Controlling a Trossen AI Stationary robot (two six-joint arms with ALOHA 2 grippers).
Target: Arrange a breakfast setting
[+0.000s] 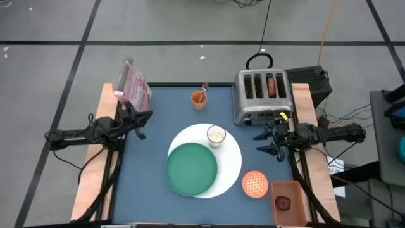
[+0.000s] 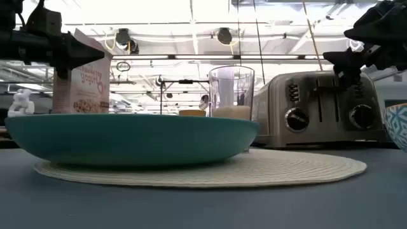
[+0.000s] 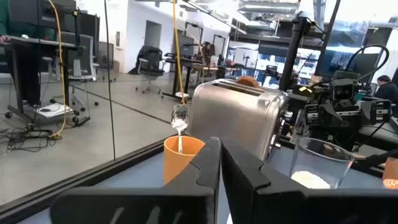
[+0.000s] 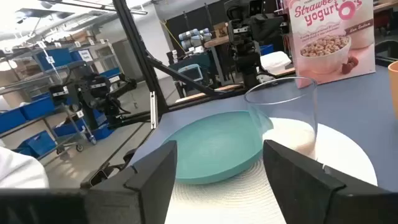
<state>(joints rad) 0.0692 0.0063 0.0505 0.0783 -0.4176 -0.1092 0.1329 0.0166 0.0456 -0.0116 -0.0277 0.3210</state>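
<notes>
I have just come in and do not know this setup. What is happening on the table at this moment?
A two-arm robot is laying out breakfast, but neither gripper holds anything now. The left gripper hovers shut near the cereal box; the right gripper hovers open beside the toaster, which has a bagel in one slot. In the middle, a green plate and a glass stand on the white mat. A patterned bowl sits nearby, and a spoon stands in an orange cup.

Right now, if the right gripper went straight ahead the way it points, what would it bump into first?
Probably the glass: the right gripper, fingers open, faces it, with the green plate just beside. Depth is hard to judge.
</notes>
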